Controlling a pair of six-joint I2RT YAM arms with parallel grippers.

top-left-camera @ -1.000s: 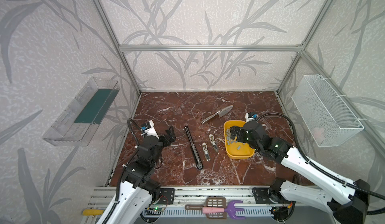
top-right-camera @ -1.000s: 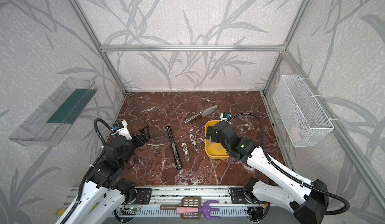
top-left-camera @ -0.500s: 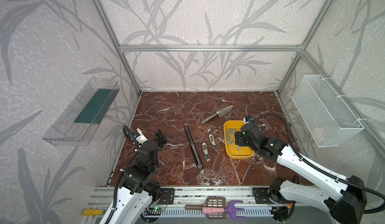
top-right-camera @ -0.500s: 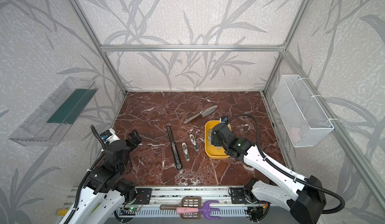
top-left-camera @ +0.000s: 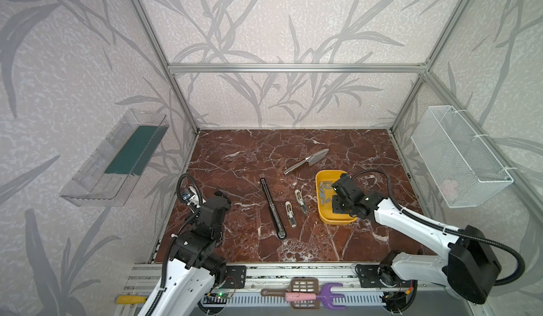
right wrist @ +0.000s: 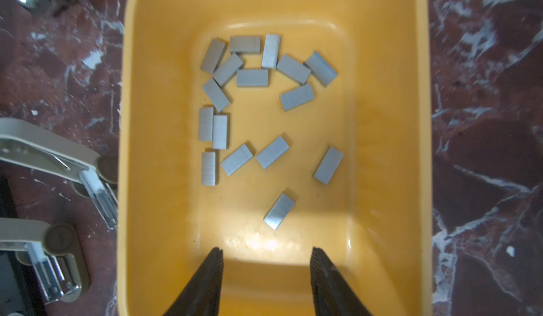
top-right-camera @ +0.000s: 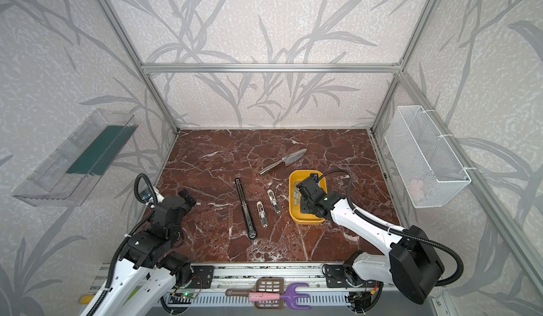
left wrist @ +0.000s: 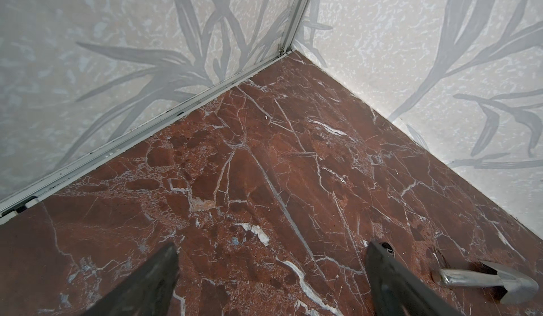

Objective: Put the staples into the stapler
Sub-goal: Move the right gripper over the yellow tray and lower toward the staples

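Right gripper (right wrist: 266, 252) over near end of yellow tray (right wrist: 390, 123), pointing down into it; jaws partly apart, nothing between them. Staples (right wrist: 252, 78): loose grey strips scattered on tray floor ahead of fingertips, nearest just beyond them, untouched. 2 small staplers (right wrist: 44, 150) lie open on marble outside tray, with tray wall between them and gripper. Long black bar (top-left-camera: 272, 208) lies beyond staplers. Metal trowel (top-left-camera: 308, 161) lies past tray's far end. Left gripper (left wrist: 273, 245) is spread wide and empty, well apart from tray.
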